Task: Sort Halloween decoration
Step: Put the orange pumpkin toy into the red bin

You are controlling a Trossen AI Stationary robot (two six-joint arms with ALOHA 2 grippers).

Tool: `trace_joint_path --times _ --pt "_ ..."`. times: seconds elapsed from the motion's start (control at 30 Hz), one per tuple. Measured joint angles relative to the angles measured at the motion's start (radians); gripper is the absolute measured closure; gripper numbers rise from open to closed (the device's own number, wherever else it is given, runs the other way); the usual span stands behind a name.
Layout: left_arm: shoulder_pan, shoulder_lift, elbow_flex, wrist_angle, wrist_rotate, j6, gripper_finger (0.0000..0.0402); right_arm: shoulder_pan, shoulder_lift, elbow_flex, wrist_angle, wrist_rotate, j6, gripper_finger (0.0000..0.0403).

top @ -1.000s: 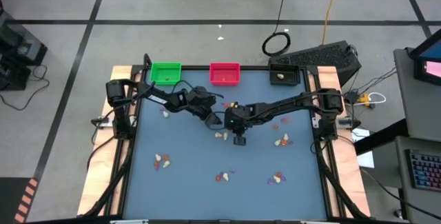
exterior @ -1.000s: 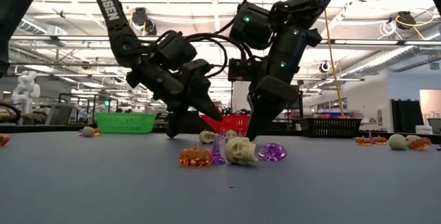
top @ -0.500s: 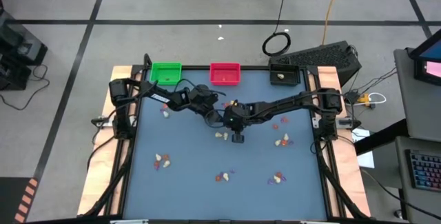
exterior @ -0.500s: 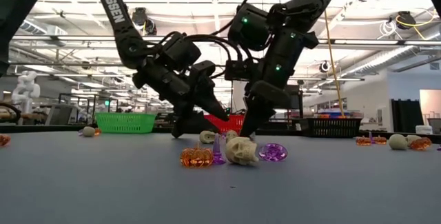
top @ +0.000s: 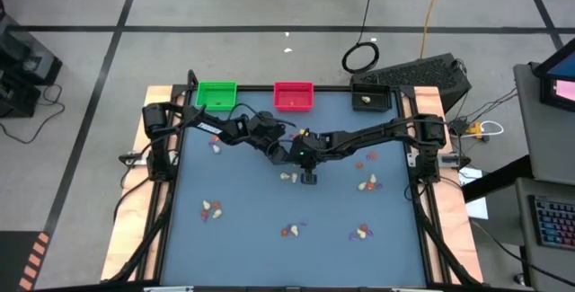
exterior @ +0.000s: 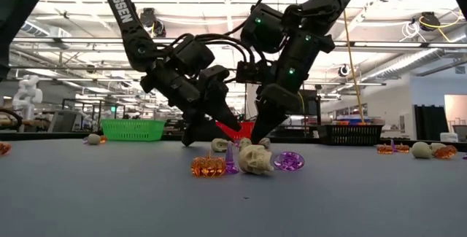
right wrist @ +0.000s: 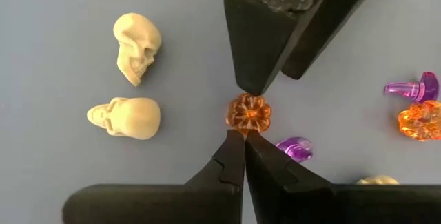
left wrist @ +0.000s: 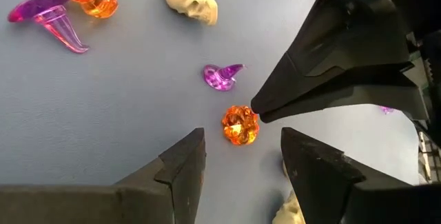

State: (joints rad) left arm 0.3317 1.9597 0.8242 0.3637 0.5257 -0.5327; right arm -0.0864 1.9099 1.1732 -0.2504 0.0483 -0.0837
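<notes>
Right wrist view: small orange pumpkin trinket lies on the blue desk near its middle, between two tool tips. Right tool clenched, empty, tips touching the pumpkin. Left tool released, fingers straddling it. Two cream skulls and a purple hat lie nearby.

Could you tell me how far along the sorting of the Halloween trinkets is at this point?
Early: only the black tray shows a cream piece. Both grippers, left open and right shut, flank a small orange translucent pumpkin mid-table. Skull, pumpkin and purple-hat clusters remain scattered.
</notes>
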Motion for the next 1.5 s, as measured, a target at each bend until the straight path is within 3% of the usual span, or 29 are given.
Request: trace_joint_path --times 0.3,0.53,0.77,0.93,1.07,1.33,1.5 --pt "-0.003 0.012 0.0 -0.002 0.016 0.0 0.0207 0.003 -0.039 0.001 -0.044 -0.024 -0.017 0.0397" --pt "-0.003 0.012 0.0 -0.004 0.019 -0.006 0.0207 0.003 0.004 0.0 -0.023 -0.052 -0.008 0.0397" --pt "0.02 -0.02 0.002 -0.043 0.149 0.016 0.0208 0.003 0.018 0.0 -0.003 -0.048 -0.009 0.0397" --pt "0.065 -0.071 0.003 -0.214 0.224 0.124 0.0208 0.003 -0.009 0.0 -0.037 -0.038 -0.013 0.0397" --pt "0.088 -0.097 0.002 -0.305 0.218 0.169 0.0208 0.003 -0.059 0.0 -0.069 0.007 -0.024 0.0397" --pt "0.097 -0.105 -0.001 -0.239 0.209 0.096 0.0208 0.004 -0.121 -0.034 -0.051 -0.079 0.028 0.04" --pt "0.091 -0.093 -0.001 -0.162 0.131 0.043 0.0208 0.008 -0.104 -0.159 0.176 -0.076 0.114 0.0402"
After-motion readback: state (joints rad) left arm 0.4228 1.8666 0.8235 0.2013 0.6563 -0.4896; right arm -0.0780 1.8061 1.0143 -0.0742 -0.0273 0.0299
